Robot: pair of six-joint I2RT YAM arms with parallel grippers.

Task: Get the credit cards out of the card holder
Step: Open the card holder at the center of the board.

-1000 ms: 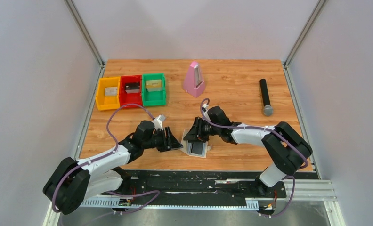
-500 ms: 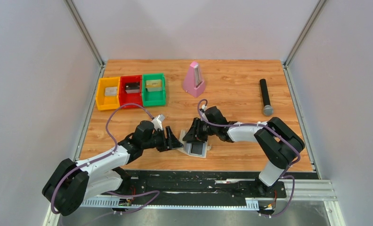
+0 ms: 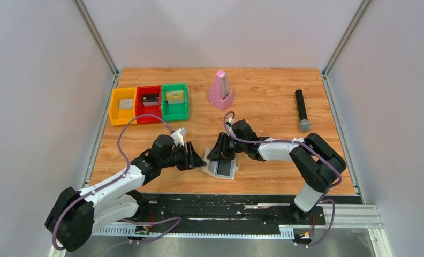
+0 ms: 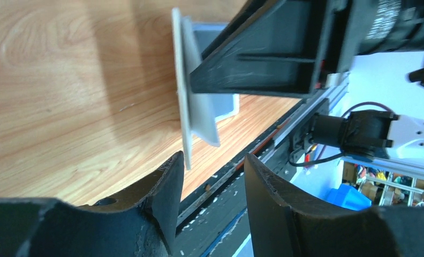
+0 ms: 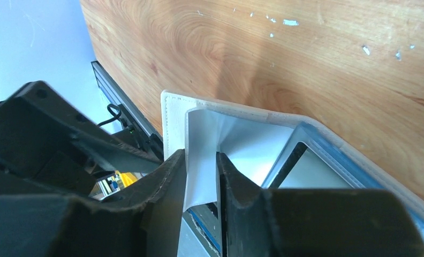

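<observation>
The card holder (image 3: 209, 172) lies open near the table's front edge, one cream flap (image 4: 191, 96) standing upright. My right gripper (image 3: 216, 155) comes in from the right and is shut on that raised flap (image 5: 202, 136), which fills the gap between its fingers (image 5: 169, 182). A dark grey credit card (image 3: 222, 168) shows in the panel that lies flat. My left gripper (image 3: 198, 159) sits just left of the holder with its jaws open (image 4: 212, 163). The flap's lower corner hangs just inside its left fingertip (image 4: 172, 171), not pinched.
Yellow (image 3: 122, 106), red (image 3: 148, 103) and green (image 3: 175, 101) bins with small items stand at the back left. A pink metronome (image 3: 220, 91) is at the back centre, a black microphone (image 3: 302, 110) at the right. The black front rail (image 3: 226, 201) runs just below the holder.
My left gripper has drawn slightly up and back from the raised flap, its jaws widening and then narrowing a little. The right gripper has shifted slightly left with the flap between its fingers.
</observation>
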